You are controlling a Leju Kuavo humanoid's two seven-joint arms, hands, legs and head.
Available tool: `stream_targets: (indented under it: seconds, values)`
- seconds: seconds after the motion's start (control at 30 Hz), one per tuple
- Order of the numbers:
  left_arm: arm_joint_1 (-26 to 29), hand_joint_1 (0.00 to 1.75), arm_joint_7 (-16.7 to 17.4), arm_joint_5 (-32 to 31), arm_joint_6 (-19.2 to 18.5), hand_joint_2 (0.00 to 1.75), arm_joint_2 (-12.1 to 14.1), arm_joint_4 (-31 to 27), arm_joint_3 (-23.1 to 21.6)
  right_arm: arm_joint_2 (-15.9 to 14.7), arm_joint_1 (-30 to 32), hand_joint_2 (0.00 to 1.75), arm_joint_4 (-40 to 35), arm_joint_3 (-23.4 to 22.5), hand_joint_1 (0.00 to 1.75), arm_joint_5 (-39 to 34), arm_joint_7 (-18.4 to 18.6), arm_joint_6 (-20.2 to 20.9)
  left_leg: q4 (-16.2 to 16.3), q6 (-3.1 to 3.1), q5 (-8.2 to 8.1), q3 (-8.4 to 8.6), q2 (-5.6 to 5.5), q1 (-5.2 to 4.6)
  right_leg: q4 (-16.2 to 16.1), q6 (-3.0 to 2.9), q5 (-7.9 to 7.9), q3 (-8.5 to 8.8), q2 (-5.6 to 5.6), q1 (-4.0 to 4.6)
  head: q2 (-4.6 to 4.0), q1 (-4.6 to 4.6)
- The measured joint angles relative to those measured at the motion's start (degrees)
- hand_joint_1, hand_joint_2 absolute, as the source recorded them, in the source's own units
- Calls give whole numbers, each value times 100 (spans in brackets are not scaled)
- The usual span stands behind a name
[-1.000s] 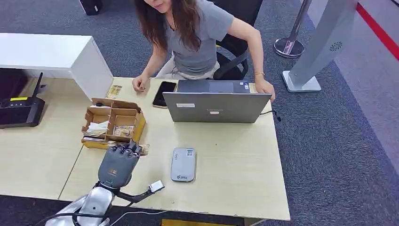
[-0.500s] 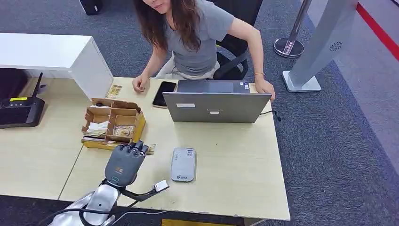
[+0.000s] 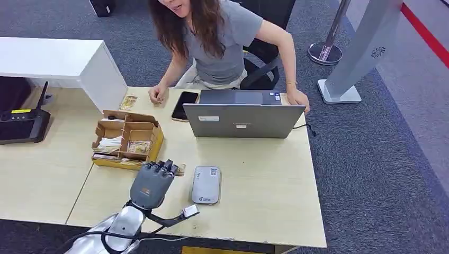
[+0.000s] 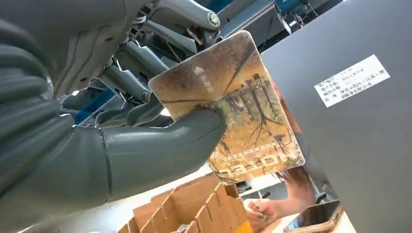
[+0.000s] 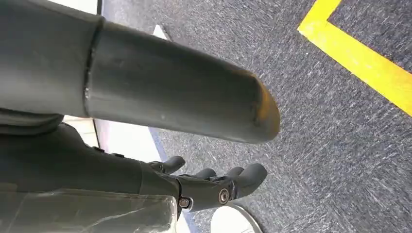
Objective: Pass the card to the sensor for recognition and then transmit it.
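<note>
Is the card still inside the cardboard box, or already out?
Out. The left hand holds the card between thumb and fingers, beside the cardboard box.

Head view: bright, even overhead lighting — shadows soft and short under laptop (image 3: 243, 119) and cardboard box (image 3: 127, 138). No glare on desk (image 3: 265, 180). Left wrist view: card (image 4: 233, 104) sharp, backlit; background soft. Right wrist view: dimmer, right hand (image 5: 214, 187) dark, near thumb possibly out of focus — carpet (image 5: 340, 121) grainy.
</note>
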Motion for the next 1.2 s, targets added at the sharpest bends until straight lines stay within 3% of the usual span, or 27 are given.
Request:
stream_targets:
  seconds: [0.5, 1.2]
  values:
    - [-74, 175, -297, 0, 122, 175, -459, 494, 41, 0, -41, 0, 2, 90, 0, 0, 15, 7, 0, 0, 0, 0, 0, 0, 0, 0, 1, 1, 0, 0, 0, 0]
    - [-78, 175, -480, 0, 269, 175, -752, 1265, 232, 0, -44, 0, 2, 90, 0, 0, 13, 15, 0, 0, 0, 0, -1, 0, 0, 0, 0, 1, 0, 0, 0, 0]
